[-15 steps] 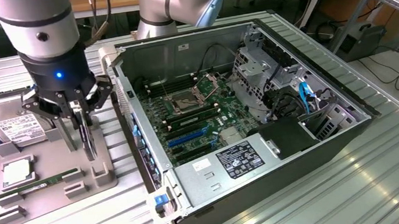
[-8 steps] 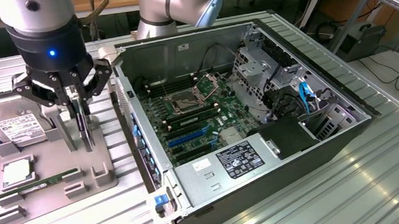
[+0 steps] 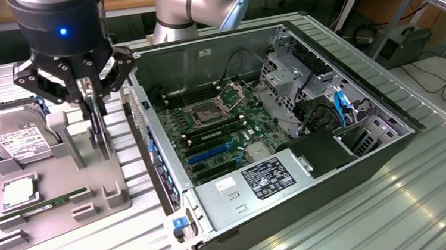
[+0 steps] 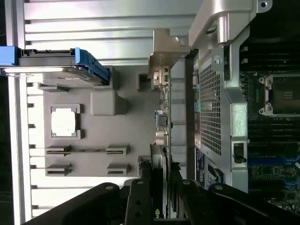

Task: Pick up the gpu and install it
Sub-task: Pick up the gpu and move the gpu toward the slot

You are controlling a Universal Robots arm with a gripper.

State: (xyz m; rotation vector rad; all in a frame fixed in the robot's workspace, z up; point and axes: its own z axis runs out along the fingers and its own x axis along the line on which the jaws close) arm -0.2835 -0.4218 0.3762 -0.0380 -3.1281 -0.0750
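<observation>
The gpu (image 3: 99, 142) hangs on edge from my gripper, lifted out of its slot in the grey holder tray (image 3: 92, 180), beside the open computer case (image 3: 236, 189). My gripper (image 3: 93, 118) points down from above with its fingers shut on the card's top edge. In the wrist view the gpu (image 4: 165, 112) shows edge-on, a thin dark board with connectors on a silver bracket, running away from my gripper (image 4: 164, 176). The motherboard (image 3: 215, 128) lies inside the case with blue expansion slots (image 3: 209, 154) near its front.
On the holder tray (image 4: 122, 126) sit a silver hard drive (image 3: 17, 141) in a blue frame, a square processor (image 3: 18, 192) and a slim green memory stick (image 3: 42, 206). The case wall (image 3: 148, 143) rises right next to the card. A drive cage (image 3: 291, 84) and power supply (image 3: 267, 178) fill the case's far side.
</observation>
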